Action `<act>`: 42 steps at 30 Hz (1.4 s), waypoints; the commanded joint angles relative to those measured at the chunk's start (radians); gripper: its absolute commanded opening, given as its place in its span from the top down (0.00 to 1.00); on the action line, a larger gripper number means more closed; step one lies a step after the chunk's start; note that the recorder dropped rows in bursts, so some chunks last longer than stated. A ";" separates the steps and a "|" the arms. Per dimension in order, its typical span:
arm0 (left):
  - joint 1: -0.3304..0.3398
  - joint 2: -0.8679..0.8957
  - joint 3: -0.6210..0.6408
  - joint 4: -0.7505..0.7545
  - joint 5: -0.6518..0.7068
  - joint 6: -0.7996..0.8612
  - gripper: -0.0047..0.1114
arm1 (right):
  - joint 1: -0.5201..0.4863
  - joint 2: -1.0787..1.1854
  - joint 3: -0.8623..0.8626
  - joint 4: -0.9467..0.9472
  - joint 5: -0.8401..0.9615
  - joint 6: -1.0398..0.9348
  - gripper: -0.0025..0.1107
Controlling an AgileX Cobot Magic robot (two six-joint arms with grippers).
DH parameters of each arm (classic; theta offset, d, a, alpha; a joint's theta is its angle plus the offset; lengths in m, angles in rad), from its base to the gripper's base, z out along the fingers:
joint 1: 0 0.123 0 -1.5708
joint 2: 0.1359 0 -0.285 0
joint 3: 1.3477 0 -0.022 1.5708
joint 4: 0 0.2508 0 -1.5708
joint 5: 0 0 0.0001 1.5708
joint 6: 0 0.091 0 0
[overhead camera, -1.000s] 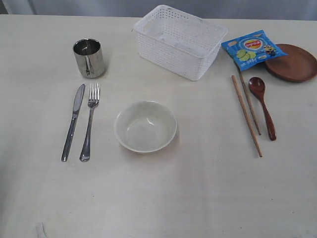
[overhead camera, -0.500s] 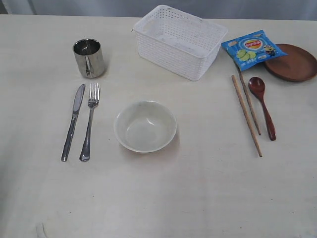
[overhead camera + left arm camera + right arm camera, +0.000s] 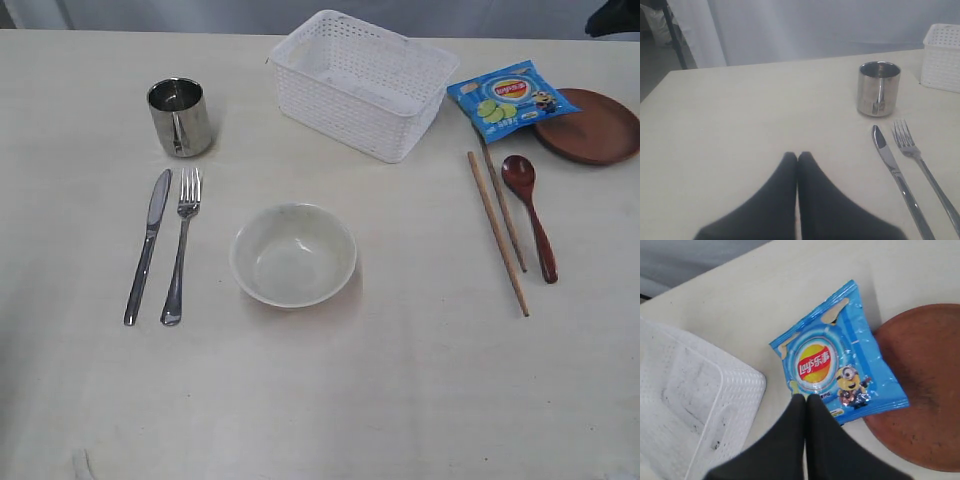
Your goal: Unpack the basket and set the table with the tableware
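While left fingers [image 3: 772,202] and right fingers [image 3: 782,442] meet empty, the bag [image 3: 836,356] seemingly reads Lay's.

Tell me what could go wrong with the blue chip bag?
The chip bag lies partly on the plate, so pulling the plate could drag it along. The right gripper hovers shut above the bag; coming down like that, it might only shove it. One chopstick reaches the bag's corner, so a sliding bag could knock it crooked.

left gripper [image 3: 797,156]: matte black, two smooth wedges tapering to narrow tips
right gripper [image 3: 806,397]: same deal, plain black
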 commanded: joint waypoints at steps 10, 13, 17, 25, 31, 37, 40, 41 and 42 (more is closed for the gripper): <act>-0.006 -0.002 0.002 0.005 -0.001 -0.002 0.96 | -0.172 0.136 0.003 0.217 0.054 -0.051 0.60; -0.006 -0.002 0.002 0.005 -0.001 -0.002 0.96 | -0.183 0.174 0.003 0.298 0.069 -0.091 0.58; -0.006 -0.002 0.002 0.005 -0.001 -0.002 0.96 | -0.186 0.232 0.003 0.380 0.087 -0.147 0.60; -0.006 -0.002 0.002 0.005 -0.001 -0.002 0.96 | -0.189 0.350 0.003 0.484 0.109 -0.221 0.61; -0.006 -0.002 0.002 0.005 -0.001 -0.002 0.96 | -0.207 0.374 0.003 0.488 0.106 -0.221 0.61; -0.006 -0.002 0.002 0.005 -0.001 -0.002 0.96 | -0.221 0.374 -0.001 0.550 0.141 -0.264 0.61; -0.006 -0.002 0.002 0.005 -0.001 -0.002 0.96 | -0.223 0.374 -0.001 0.554 0.147 -0.275 0.61; -0.006 -0.002 0.002 0.005 -0.001 -0.002 0.96 | -0.223 0.374 -0.001 0.554 0.147 -0.285 0.61; -0.006 -0.002 0.002 0.005 -0.001 -0.002 0.96 | -0.223 0.379 -0.001 0.556 0.147 -0.296 0.61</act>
